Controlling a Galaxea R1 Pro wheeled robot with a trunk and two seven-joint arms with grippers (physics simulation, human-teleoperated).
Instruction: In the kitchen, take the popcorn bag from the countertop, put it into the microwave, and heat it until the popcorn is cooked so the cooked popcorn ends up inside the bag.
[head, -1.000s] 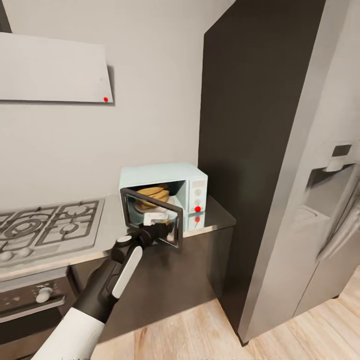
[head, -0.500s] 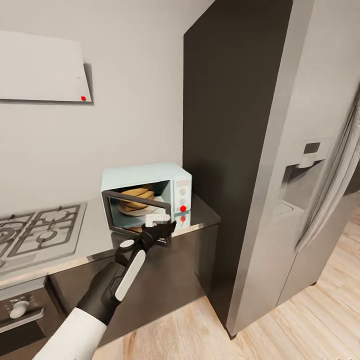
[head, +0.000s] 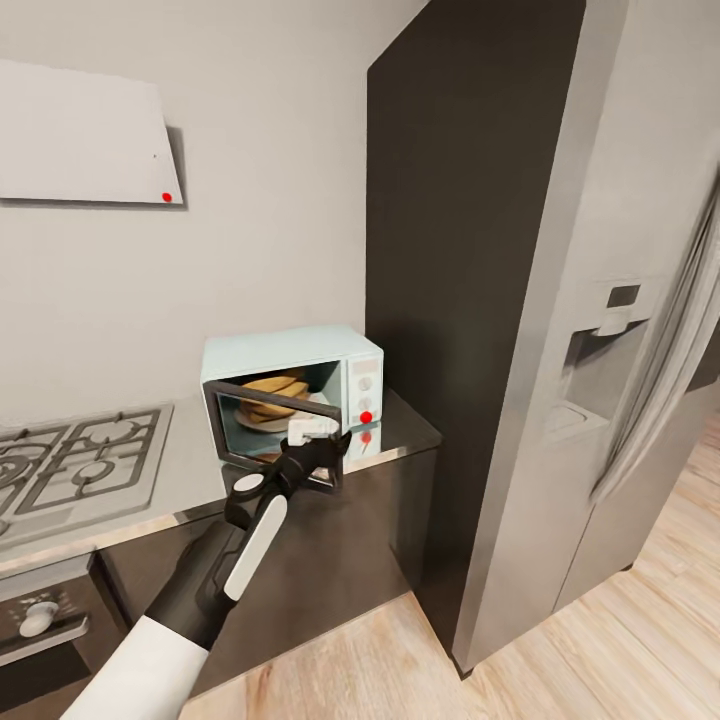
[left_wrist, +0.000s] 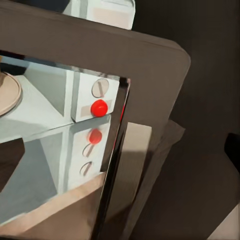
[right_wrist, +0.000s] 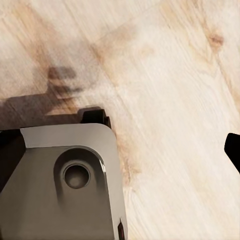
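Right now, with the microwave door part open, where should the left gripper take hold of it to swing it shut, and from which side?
Probably the free edge of the microwave door, opposite its hinge, approached from the outer face. The door stands partly open, its free edge toward the robot, and the left gripper sits at that edge. Pushing there toward the microwave gives most leverage, clear of the popcorn bag inside.

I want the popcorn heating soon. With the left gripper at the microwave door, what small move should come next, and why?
Probably push the door further shut with the left gripper. The popcorn bag already sits inside the microwave, yet the door stands partly open, with the gripper at its free edge.
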